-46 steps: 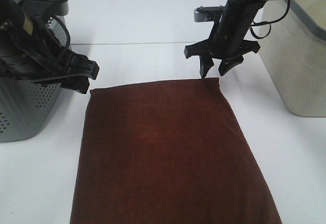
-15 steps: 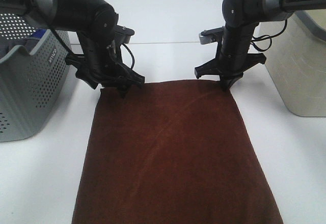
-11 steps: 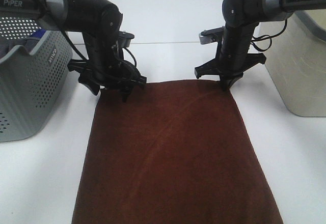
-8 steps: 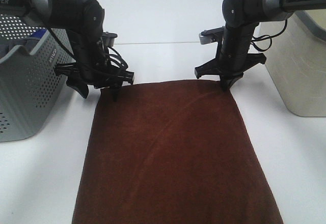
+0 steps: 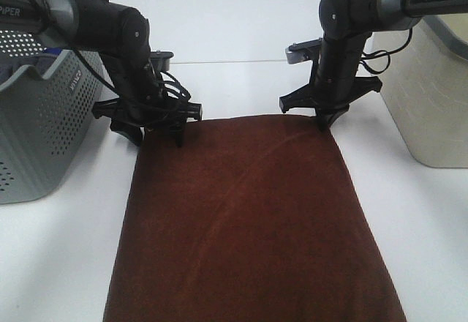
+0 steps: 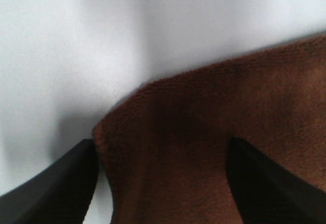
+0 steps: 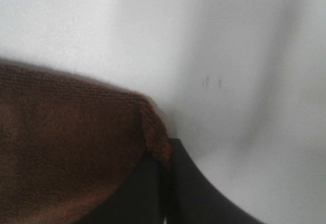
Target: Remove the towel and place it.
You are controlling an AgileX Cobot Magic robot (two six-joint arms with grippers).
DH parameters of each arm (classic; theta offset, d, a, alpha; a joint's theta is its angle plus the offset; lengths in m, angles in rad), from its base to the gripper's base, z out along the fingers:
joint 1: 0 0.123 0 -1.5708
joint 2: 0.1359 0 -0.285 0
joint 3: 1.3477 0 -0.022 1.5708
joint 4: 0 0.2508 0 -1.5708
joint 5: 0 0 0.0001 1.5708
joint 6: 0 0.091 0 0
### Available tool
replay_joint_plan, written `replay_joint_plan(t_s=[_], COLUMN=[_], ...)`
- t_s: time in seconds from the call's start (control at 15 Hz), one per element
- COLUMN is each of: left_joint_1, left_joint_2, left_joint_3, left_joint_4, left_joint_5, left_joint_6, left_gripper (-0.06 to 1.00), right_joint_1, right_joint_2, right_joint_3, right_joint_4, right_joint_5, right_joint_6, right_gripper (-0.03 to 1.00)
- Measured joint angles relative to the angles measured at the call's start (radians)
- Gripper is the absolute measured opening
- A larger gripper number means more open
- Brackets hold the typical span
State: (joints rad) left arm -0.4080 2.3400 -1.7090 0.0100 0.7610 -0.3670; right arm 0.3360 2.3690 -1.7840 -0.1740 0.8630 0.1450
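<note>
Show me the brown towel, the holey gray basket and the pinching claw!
towel [image 5: 248,219]: high camera view, middle of the cloth
gray basket [image 5: 36,139]: high camera view, its holed side wall
right gripper [image 5: 322,123]: high camera view, between its fingertips

The towel [image 5: 248,219] is a plain dark reddish-brown with a fine plush nap, and a few paler streaks run slantwise across its far half. The table [image 5: 234,29] under it is plain white. At the left, the basket [image 5: 36,139] is light grey, patterned all over with rows of small round holes. At the right, the bin [image 5: 431,110] is plain beige. The left arm [image 5: 110,25] and the right arm [image 5: 358,7] are black with white "PiPER" lettering. The left gripper [image 5: 157,140] and the right gripper [image 5: 322,123] are black too.
</note>
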Motion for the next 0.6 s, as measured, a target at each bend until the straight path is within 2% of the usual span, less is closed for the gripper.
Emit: replay_joint_plan(t_s=[0.6], left_joint_1=[0.0], left_joint_2=[0.017], left_joint_3=[-0.008], left_joint_4=[-0.024], left_joint_5=[-0.136], left_joint_6=[0.0], left_gripper=[0.56], right_joint_1=[0.0], right_joint_2=[0.0], right_joint_3=[0.0], right_joint_4=[0.0], right_joint_5=[-0.001], right_joint_6=[0.0], right_gripper=[0.0])
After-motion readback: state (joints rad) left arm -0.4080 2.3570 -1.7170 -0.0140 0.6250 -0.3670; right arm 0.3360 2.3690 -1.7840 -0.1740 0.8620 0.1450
